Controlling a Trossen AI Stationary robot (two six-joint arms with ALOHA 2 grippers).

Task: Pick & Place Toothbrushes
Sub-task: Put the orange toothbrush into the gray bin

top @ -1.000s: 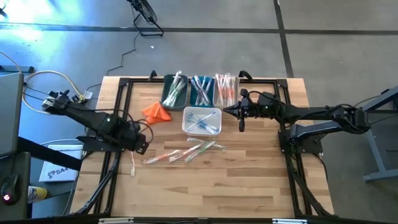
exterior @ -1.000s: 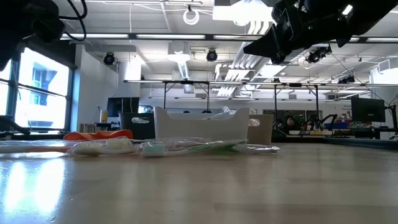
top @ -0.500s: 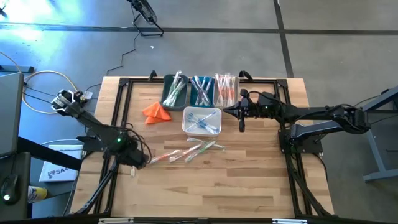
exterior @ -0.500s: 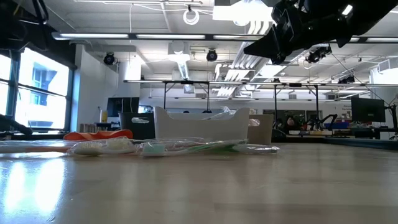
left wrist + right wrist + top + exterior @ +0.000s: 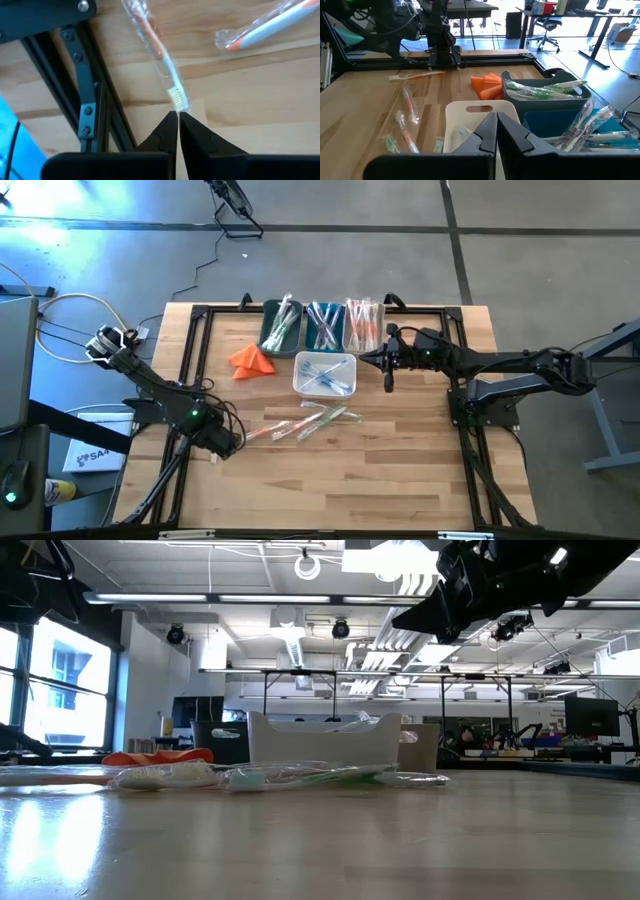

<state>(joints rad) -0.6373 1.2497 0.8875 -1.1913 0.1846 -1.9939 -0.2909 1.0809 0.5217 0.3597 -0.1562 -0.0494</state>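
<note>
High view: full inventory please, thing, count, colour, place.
Table: one, light wood, with a black frame.
Bins: three in a row at the far edge, dark green, blue, beige, all holding wrapped toothbrushes.
White bin: one, in front of the row, holding toothbrushes.
Loose toothbrushes: several, wrapped, orange and green handles, mid-table.
Orange cloth: one, folded, left of the white bin.
Left tool: shut, at the left end of the loose toothbrushes.
Right tool: shut, beside the white bin.

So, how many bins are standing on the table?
4: the green bin, blue bin and beige bin in a back row, the white bin in front of them.
</note>
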